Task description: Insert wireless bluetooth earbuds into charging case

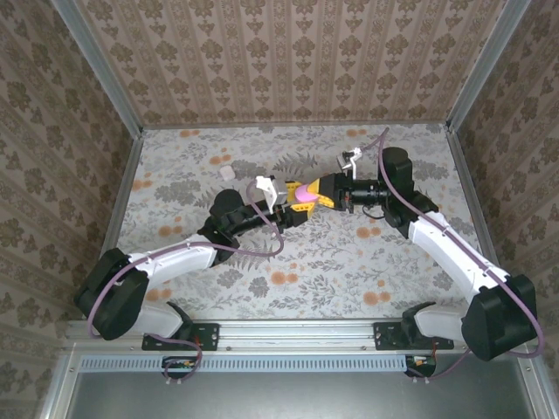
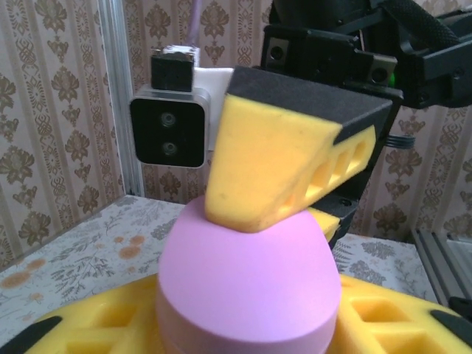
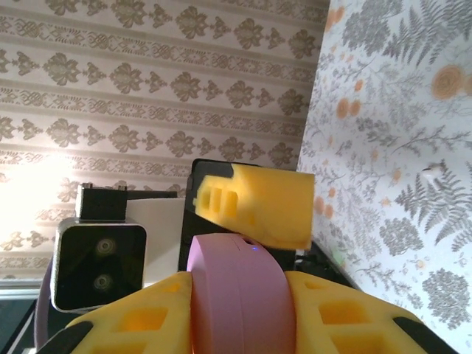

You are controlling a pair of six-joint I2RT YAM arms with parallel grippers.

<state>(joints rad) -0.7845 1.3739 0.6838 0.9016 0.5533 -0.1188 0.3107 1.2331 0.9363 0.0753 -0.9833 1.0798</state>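
Two grippers, one item passing between them. Pink charging case (image 1: 302, 189): raised off the table (image 1: 332, 279) at centre of the overhead view. Left gripper (image 1: 291, 206): jaws opening at the case's sides. Right gripper (image 1: 318, 194): jaws clamped on it, one finger pressing its top. Small white piece (image 1: 226, 173), possibly an earbud: lying toward upper left, well apart. Handling note: lid probably needs opening first. Left should let go while right keeps hold, without a twist that could pop the smooth shell free.
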